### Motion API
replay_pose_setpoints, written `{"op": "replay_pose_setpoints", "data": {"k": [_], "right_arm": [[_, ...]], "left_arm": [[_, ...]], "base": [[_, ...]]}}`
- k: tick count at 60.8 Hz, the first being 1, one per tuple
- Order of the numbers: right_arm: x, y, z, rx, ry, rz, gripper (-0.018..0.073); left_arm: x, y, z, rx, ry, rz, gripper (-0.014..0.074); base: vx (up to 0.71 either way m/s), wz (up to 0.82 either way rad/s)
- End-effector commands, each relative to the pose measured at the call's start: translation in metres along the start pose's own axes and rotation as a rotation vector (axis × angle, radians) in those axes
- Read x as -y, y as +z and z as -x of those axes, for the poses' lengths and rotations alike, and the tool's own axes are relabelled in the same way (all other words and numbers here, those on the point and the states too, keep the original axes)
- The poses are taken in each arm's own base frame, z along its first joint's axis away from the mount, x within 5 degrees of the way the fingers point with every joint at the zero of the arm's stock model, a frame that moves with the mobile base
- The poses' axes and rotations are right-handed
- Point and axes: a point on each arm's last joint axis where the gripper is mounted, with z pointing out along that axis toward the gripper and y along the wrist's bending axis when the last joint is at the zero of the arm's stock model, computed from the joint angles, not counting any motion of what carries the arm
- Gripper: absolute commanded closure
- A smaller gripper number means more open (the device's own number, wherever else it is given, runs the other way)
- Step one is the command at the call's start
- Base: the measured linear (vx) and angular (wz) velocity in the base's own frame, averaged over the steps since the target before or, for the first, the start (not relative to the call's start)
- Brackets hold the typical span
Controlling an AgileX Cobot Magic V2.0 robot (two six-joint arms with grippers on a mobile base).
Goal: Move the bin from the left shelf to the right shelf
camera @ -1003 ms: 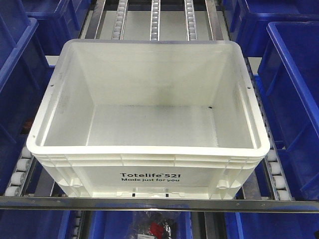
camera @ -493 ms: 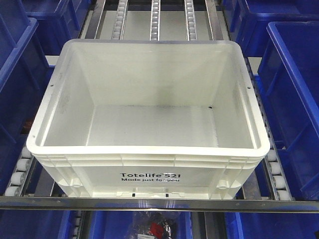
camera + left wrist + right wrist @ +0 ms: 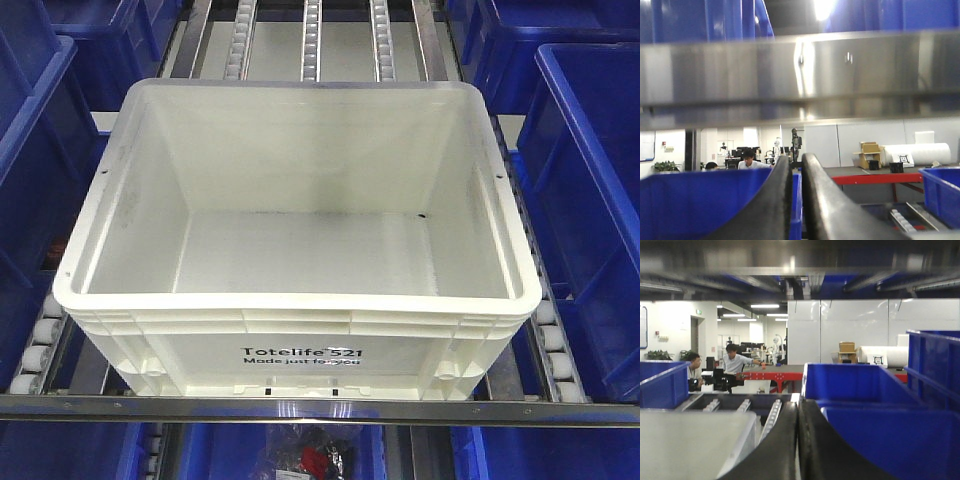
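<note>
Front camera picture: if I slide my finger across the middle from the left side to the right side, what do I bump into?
Blue bin on the left → white Totelife 521 bin sitting on the roller tracks → roller track by its right edge → blue bin on the right.

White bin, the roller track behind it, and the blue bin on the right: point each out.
White bin [image 3: 300,357]: front-facing view, printed front wall.
Roller track [image 3: 312,40]: front-facing view, middle strip beyond the bin.
Blue bin [image 3: 590,130]: front-facing view, near rim and inner wall.

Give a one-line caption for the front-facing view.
Empty white bin on a roller shelf, flanked by blue bins.
</note>
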Motion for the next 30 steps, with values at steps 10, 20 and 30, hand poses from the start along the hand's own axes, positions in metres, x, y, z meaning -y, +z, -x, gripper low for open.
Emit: {"op": "replay_pose_setpoints", "data": {"k": [10,20,30], "right_arm": [[0.003,0.026,0.054,-0.051,-0.012,-0.002,0.0568],[0.003,0.052,0.047,-0.285,-0.011,0.002,0.0568],[0.001,0.07,0.018,-0.548,0.011,0.015,0.0568]], "left_arm": [[-0.001,0.038,0.043,-0.188,-0.018,0.002,0.0558],[-0.001,0.06,0.03,-0.421,-0.018,0.003,0.0558],[-0.001,0.069,0.001,-0.683,-0.017,0.003,0.0558]], "base": [[0.0,0.0],[0.0,0.0],[0.0,0.0]]}}
